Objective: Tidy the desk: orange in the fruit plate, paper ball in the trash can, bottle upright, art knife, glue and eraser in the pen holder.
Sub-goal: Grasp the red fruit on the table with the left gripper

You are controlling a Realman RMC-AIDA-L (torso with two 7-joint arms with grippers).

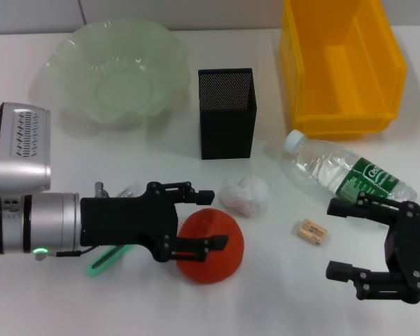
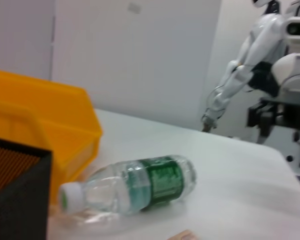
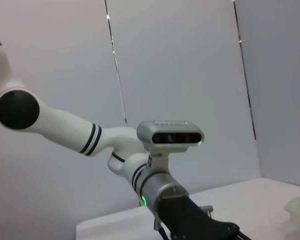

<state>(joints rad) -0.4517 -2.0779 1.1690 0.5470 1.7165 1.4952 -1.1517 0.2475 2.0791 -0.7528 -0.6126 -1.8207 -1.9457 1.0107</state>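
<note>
- Head view: the left gripper (image 1: pixel 211 218) reaches in from the left, its two black fingers spread wide on either side of the orange (image 1: pixel 213 246), one over its top, one across its middle; whether they press on it cannot be told.
- Just beyond that gripper's tips lies the paper ball (image 1: pixel 245 194); farther past it stands the black mesh pen holder (image 1: pixel 227 113), upright.
- Behind the gripper's palm a green-handled art knife (image 1: pixel 108 257) pokes out from under the arm.
- The pale green fruit plate (image 1: pixel 115 70) sits well beyond the left arm; the yellow bin (image 1: pixel 339 66) stands far across, beyond the right gripper.
- The right gripper (image 1: pixel 336 239) hovers at the near right, jaws wide apart and holding nothing. The water bottle (image 1: pixel 346 171) lies on its side just beyond its upper finger; the eraser (image 1: pixel 312 232) lies just ahead of the gap.
- Left wrist view: the water bottle (image 2: pixel 135 185) lies flat, cap towards the pen holder (image 2: pixel 17 197), with the yellow bin (image 2: pixel 45 125) behind.
- Right wrist view: the left arm (image 3: pixel 115 145) and its wrist camera show against a wall.
</note>
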